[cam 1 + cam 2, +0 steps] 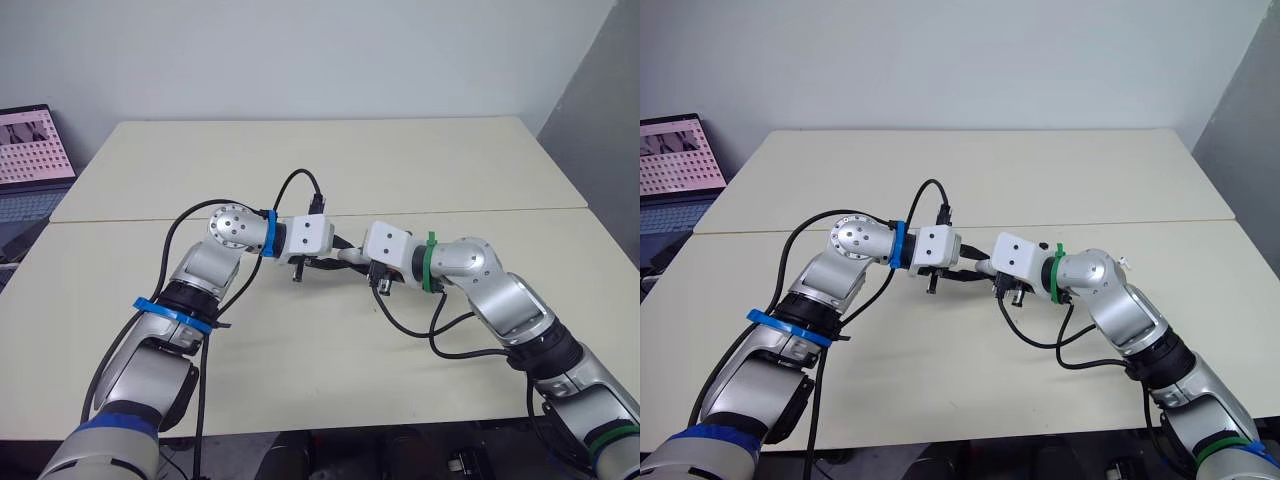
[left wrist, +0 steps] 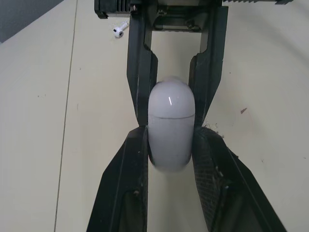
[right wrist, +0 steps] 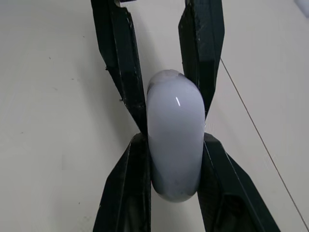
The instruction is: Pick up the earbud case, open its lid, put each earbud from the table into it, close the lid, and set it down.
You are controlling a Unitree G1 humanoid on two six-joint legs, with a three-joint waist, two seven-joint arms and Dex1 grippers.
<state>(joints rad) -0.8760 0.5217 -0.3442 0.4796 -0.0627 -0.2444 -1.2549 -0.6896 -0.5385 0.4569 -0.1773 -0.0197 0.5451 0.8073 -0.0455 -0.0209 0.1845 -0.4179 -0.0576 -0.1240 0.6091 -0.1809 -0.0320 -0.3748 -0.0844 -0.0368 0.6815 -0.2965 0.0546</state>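
Observation:
The white earbud case hangs a little above the cream table, at its middle, with the lid seam closed. My left gripper is shut on the lower body of the case. From the opposite side my right gripper clamps the same case, its black fingers flanking the lid end. In the eye views the two wrists meet nose to nose around the case. One white earbud lies on the table beyond the right gripper.
An open laptop sits off the table's left edge. A seam runs across the tabletop behind the arms. Black cables loop from both wrists. A dark speck marks the table surface.

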